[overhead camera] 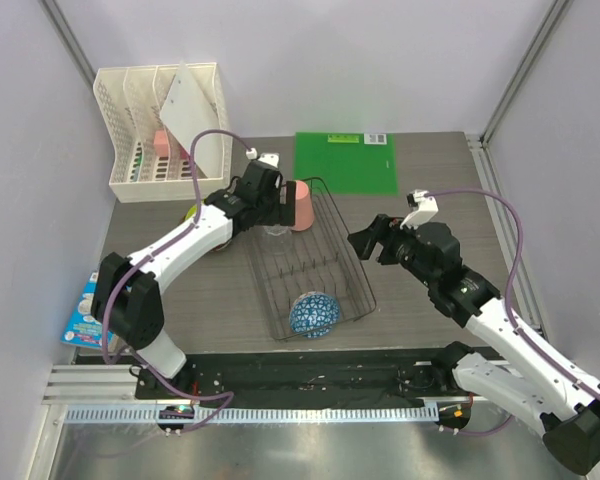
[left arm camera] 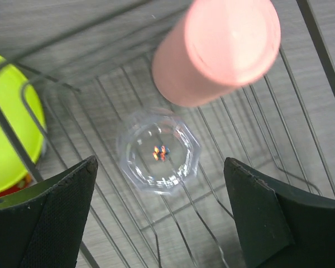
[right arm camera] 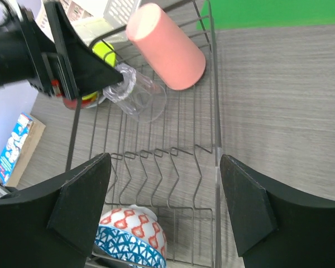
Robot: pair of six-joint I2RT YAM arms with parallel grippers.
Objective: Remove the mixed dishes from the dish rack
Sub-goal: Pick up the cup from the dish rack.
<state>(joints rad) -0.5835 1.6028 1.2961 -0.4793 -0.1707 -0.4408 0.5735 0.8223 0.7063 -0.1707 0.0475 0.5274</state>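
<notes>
From above, a grey table (overhead camera: 220, 300) with a fine wood-grain print fills a booth of plain pale-lilac walls (overhead camera: 330, 60), metal posts (overhead camera: 65, 40) in the corners; at the back stand a white plastic lattice organizer (overhead camera: 160, 130) and a flat green mat (overhead camera: 345, 162), and a blue box (overhead camera: 85, 310) lies at the left edge. The dish rack (overhead camera: 315, 262), a rectangular basket of thin dark wire, sits mid-table between the arms, holding the salmon-pink cup (overhead camera: 302, 205) at its far end, the clear glass tumbler (overhead camera: 276, 233) just beside it and the blue-and-white bowl (overhead camera: 314, 313), round and busily patterned, at its near end. The left gripper (overhead camera: 278, 212) hangs over the far left corner of the rack, the right gripper (overhead camera: 365, 240) just off its right rim. The left wrist view looks down between two matte black fingers (left arm camera: 50, 218) spread wide with nothing held: the tumbler sits below on the wires, its thick eight-sided outline glinting, the cup's smooth flat closed end tilts toward the lens beside it, and the glossy yellow-green plate (left arm camera: 11, 123) sits outside the rack wall. The right wrist view shows its own fingers (right arm camera: 78, 206) likewise far apart and empty above the rack's zigzag prongs, the bowl banded red-and-white and blue below, and a left finger close to one end of the tumbler; contact cannot be told
</notes>
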